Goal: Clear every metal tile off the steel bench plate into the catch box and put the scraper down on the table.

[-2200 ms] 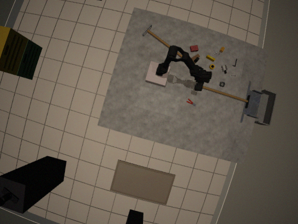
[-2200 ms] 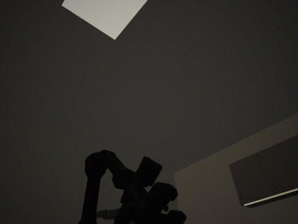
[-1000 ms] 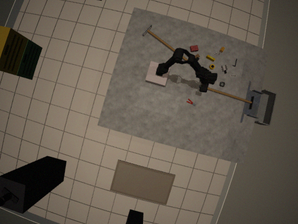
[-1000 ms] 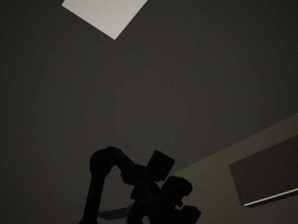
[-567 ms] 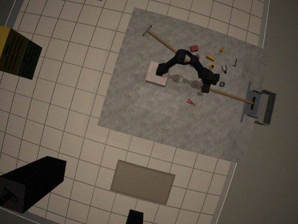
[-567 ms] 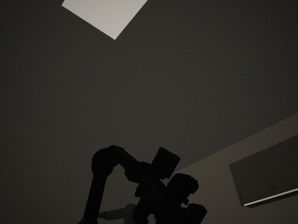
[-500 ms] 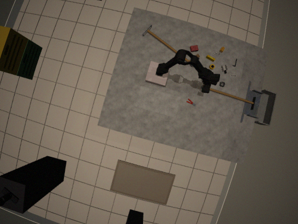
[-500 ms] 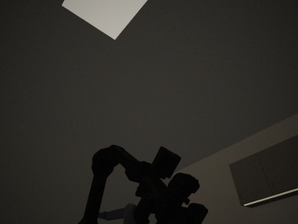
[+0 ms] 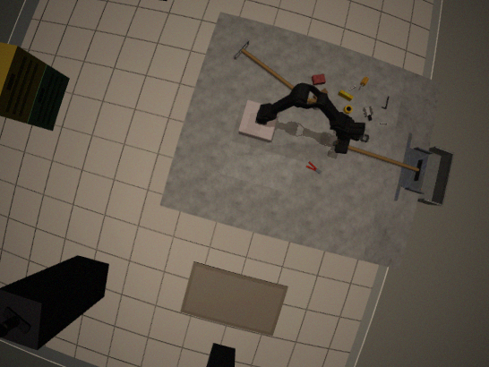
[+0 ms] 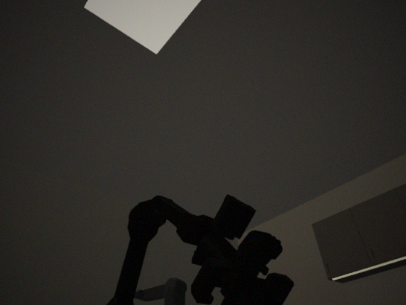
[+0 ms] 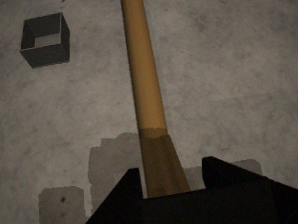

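Observation:
The long scraper [image 9: 381, 157] [image 11: 145, 65] has a round wooden handle and a dark crosswise blade. The handle runs right from my gripper, and the blade is over the bluish steel bench plate [image 9: 407, 180]. Whether the blade touches the plate cannot be told. The dark catch box [image 9: 443, 179] is at the plate's far right end. My gripper [image 9: 342, 145] [image 11: 171, 172] is shut on the scraper handle; the fingers stand on either side of it in the wrist view. I cannot make out any metal tiles on the plate; the blade and handle hide part of it.
A small dark open square holder [image 9: 366, 138] [image 11: 50, 56] is beside the handle. Red pliers [image 9: 312, 166] lie on its other side. A red block [image 9: 319, 79], yellow block [image 9: 345, 95], yellow ring [image 9: 348, 108] and hex key [image 9: 387, 103] lie behind. A second long-handled tool [image 9: 269, 69] is upper left.

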